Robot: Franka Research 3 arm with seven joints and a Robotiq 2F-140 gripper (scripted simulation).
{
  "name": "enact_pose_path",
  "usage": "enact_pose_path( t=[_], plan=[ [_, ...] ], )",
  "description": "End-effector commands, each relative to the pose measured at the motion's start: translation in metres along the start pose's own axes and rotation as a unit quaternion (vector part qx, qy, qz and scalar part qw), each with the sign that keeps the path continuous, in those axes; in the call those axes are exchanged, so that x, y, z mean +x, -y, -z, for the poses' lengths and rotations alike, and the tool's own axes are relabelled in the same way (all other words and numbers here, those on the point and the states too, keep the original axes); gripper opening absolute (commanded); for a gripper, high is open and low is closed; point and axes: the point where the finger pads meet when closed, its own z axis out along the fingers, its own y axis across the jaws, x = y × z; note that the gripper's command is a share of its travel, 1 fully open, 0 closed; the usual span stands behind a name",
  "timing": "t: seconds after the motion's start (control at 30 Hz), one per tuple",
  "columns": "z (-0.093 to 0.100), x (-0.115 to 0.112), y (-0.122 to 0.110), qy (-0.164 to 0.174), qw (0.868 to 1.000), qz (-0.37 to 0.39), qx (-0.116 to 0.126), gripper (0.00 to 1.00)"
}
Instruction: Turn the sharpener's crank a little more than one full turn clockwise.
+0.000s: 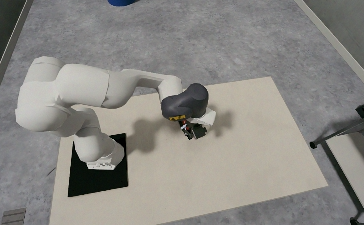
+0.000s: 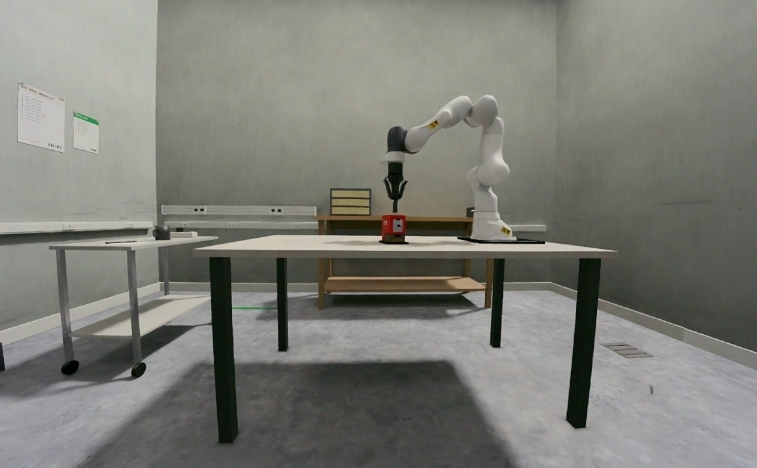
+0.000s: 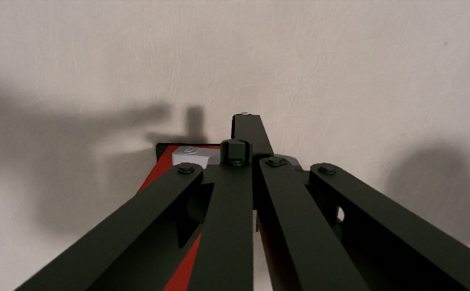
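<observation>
My pencil sharpener (image 1: 184, 122) (image 2: 389, 225) (image 3: 157, 170) stands upright on the worktop (image 1: 233, 159) (image 2: 311, 245) (image 3: 340, 61): a boxy red body over a brownish lower section and thin black base, with a pale grey plate on one face. Its crank (image 3: 187, 155) shows me a light grey arm, partly hidden behind my fingers (image 1: 200, 131) (image 2: 395, 205); I cannot make out its knob.

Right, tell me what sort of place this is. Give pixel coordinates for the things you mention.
Likely a robotics lab or workshop: a white robot arm (image 1: 82, 86) (image 2: 493, 154) on a table (image 1: 233, 167) (image 2: 311, 247), a wheeled cart (image 1: 351, 156) (image 2: 131, 247) and sockets along the wall.
</observation>
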Motion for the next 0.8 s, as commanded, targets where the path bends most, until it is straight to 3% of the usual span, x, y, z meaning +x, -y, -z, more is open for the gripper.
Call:
enact_pose_path(
  t=[0.0,0.77],
  plan=[
    [0.0019,0.0008,0.0006,-0.001,1.0,-0.003,0.001,0.1],
    [0.0019,0.0008,0.0006,-0.001,1.0,-0.003,0.001,0.1]
  ],
)
